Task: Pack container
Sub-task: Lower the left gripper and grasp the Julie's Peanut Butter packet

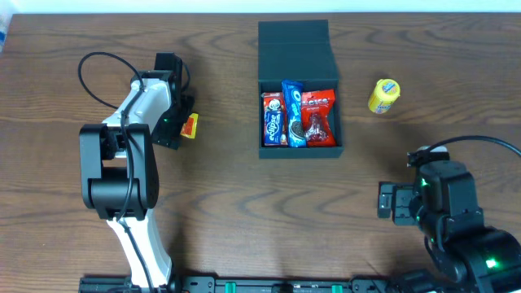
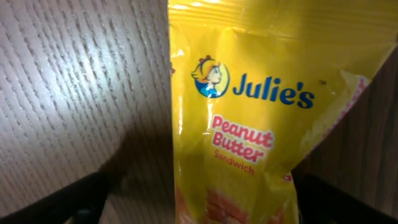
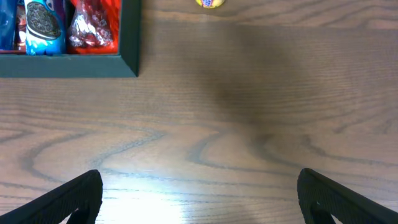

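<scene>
The dark teal container (image 1: pixel 339 106) stands at the table's middle back with its flap lid (image 1: pixel 293 41) open away from me. It holds a blue-red packet (image 1: pixel 273 119), a blue Oreo packet (image 1: pixel 293 114) and a red packet (image 1: pixel 319 118). My left gripper (image 1: pixel 184 126) is open, its fingers on either side of a yellow Julie's Peanut Butter Sandwich packet (image 2: pixel 249 106) that lies on the table; the packet also shows in the overhead view (image 1: pixel 190 126). My right gripper (image 1: pixel 389 202) is open and empty over bare table (image 3: pixel 199 199). The container's corner (image 3: pixel 129 62) shows in the right wrist view.
A yellow can lies to the right of the container; its edge shows in the right wrist view (image 3: pixel 210 3). The table is dark wood grain. The arm bases stand at the front edge.
</scene>
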Available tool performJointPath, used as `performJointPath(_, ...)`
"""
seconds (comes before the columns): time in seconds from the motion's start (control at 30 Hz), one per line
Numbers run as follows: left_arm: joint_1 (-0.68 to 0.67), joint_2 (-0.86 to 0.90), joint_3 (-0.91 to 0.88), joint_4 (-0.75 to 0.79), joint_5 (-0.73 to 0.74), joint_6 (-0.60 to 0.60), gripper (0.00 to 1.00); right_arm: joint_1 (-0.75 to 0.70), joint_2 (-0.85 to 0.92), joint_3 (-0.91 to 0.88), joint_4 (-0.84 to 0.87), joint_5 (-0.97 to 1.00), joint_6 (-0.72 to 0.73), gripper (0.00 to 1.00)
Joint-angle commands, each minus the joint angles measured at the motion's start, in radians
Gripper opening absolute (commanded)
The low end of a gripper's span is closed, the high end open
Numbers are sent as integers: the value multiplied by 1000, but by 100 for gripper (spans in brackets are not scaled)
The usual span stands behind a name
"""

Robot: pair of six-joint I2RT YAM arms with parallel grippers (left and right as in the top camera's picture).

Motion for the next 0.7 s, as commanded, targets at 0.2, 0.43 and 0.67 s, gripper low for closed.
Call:
performJointPath(0.2,2,25,-3,-5,0,5,65,-16,-5,2,-2,3,-6,99)
performJointPath(0.43,-3,25,-3,-12,0,5,57,-16,-5,2,-2,3,-6,99)
performJointPath(0.67,-13,25,-3,-16,1,5,47,-16,-5,2,-2,3,-6,99)
